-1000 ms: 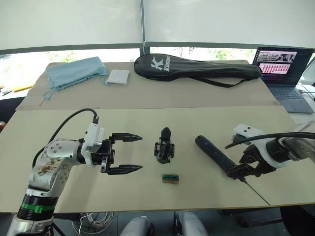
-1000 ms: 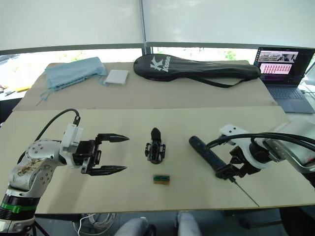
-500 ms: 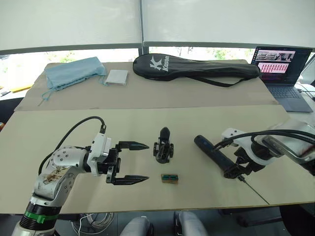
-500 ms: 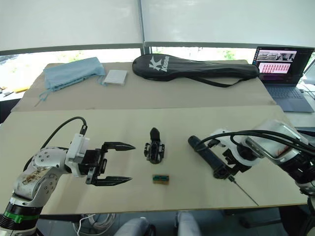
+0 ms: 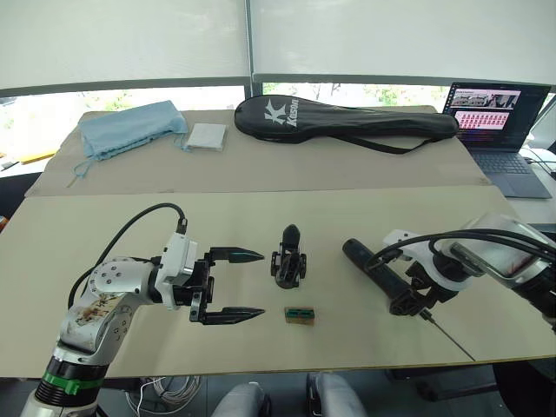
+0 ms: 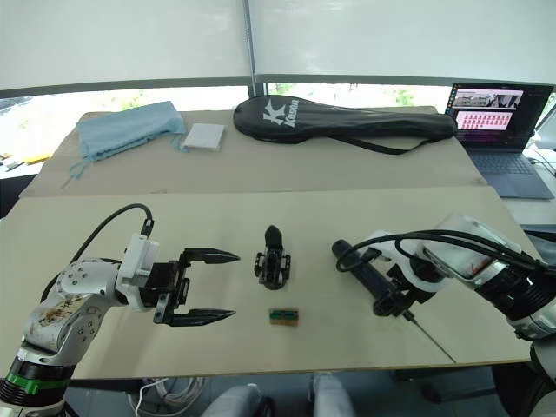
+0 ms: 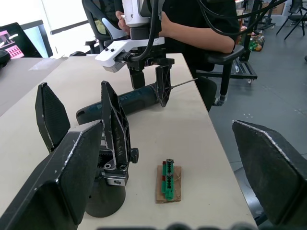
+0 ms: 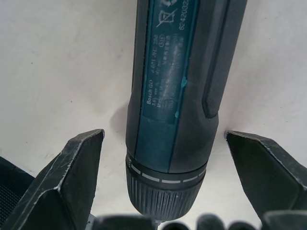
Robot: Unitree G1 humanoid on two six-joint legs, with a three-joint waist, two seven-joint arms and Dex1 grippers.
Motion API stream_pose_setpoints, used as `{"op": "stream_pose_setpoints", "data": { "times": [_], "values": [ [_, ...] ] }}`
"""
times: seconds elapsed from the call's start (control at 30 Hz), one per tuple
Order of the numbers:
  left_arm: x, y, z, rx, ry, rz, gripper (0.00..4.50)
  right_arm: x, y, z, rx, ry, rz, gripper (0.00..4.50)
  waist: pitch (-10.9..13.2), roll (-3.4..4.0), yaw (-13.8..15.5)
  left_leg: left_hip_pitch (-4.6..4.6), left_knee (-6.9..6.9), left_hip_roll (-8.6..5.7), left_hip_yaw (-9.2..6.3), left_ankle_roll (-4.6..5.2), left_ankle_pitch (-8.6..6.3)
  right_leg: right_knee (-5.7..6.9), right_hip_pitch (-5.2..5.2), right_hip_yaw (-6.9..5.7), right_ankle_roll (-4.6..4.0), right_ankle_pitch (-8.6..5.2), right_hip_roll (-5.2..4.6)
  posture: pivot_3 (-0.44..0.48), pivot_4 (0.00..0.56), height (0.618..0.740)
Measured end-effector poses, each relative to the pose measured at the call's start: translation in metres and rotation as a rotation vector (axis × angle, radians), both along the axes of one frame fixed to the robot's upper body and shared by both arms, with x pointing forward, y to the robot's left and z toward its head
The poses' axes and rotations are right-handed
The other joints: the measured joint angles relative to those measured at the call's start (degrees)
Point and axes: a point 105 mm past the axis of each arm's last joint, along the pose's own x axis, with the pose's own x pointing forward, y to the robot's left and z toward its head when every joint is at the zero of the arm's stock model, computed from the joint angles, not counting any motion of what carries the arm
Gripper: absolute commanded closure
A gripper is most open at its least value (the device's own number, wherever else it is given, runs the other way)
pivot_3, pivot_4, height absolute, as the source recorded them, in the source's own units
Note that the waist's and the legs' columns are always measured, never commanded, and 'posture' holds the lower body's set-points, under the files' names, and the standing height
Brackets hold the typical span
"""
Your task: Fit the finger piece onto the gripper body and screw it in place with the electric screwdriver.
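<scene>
My right gripper (image 8: 158, 191) straddles the electric screwdriver (image 5: 375, 271), jaws released; my left gripper (image 5: 236, 283) gapes beside the gripper body (image 5: 289, 261).

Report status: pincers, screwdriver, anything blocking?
Left pincer open, empty, beside gripper body. Right pincer open, straddling electric screwdriver lying on table, not gripped. Small green box near the body; nothing blocking.

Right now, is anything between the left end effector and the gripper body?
Nothing visible. The left end effector is open beside the gripper body, with bare table between them. The small green-brown box lies nearer, off that line.
</scene>
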Motion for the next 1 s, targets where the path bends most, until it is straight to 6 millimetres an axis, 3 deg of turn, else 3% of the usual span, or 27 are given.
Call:
{"op": "stream_pose_setpoints", "data": {
  "times": [0.2, 0.43, 0.53, 0.67, 0.83, 0.9, 1.0],
  "values": [
    [-0.001, 0.001, -0.003, 0.004, 0.014, 0.007, 0.00, 0.004, -0.002, -0.001, -0.020, -0.018, 0.027, 2.56, 0.00, -0.01, -0.02, 0.00, 0.00, 0.00, 0.00, 0.00, 0.00, 0.00, -0.01, -0.01, 0.00, 0.00, 0.01, 0.000, 0.150, 0.740],
    [-0.002, 0.005, -0.005, 0.026, 0.022, 0.006, 0.00, 0.006, -0.008, 0.000, 0.017, -0.043, 0.027, 2.60, -0.02, -0.05, 0.02, -0.01, 0.01, 0.00, 0.00, 0.00, 0.00, 0.00, -0.01, 0.00, 0.00, 0.00, 0.00, 0.000, 0.150, 0.740],
    [-0.004, 0.007, -0.007, 0.043, 0.029, 0.001, 0.00, 0.007, -0.013, 0.010, 0.077, -0.092, -0.013, 2.60, 0.03, 0.04, 0.12, -0.10, -0.01, -0.01, 0.03, 0.00, 0.00, 0.05, -0.14, 0.03, 0.00, 0.00, 0.00, 0.000, 0.150, 0.740],
    [-0.006, 0.016, -0.012, 0.066, 0.057, 0.008, 0.00, -0.002, -0.018, 0.051, 0.267, -0.222, -0.056, 2.60, 0.03, 0.08, 0.58, -0.25, -0.03, -0.01, -0.02, -0.04, 0.02, 0.15, -0.35, -0.01, -0.03, 0.00, 0.02, 0.000, 0.150, 0.740],
    [-0.004, 0.022, -0.015, 0.073, 0.071, 0.009, 0.00, -0.006, -0.002, 0.099, 0.593, -0.501, 0.029, 2.60, 0.03, 0.09, 0.29, -0.17, -0.03, -0.01, 0.07, -0.02, 0.02, 0.15, -0.25, 0.10, -0.02, 0.00, 0.02, 0.000, 0.150, 0.740],
    [-0.002, 0.027, -0.020, 0.089, 0.071, 0.007, 0.00, -0.015, 0.011, 0.127, 0.832, -0.650, 0.112, 2.60, 0.03, 0.07, 0.30, -0.08, -0.08, 0.02, 0.06, -0.02, 0.02, 0.16, -0.17, 0.09, -0.04, 0.01, 0.07, 0.000, 0.150, 0.740],
    [0.001, 0.033, -0.028, 0.116, 0.046, 0.018, 0.00, -0.029, 0.024, 0.147, 1.039, -0.822, 0.207, 2.60, -0.03, 0.01, 0.33, 0.01, -0.13, 0.03, -0.02, -0.02, 0.02, 0.13, -0.07, 0.01, -0.05, 0.01, 0.07, 0.000, 0.150, 0.740]
  ]
}}
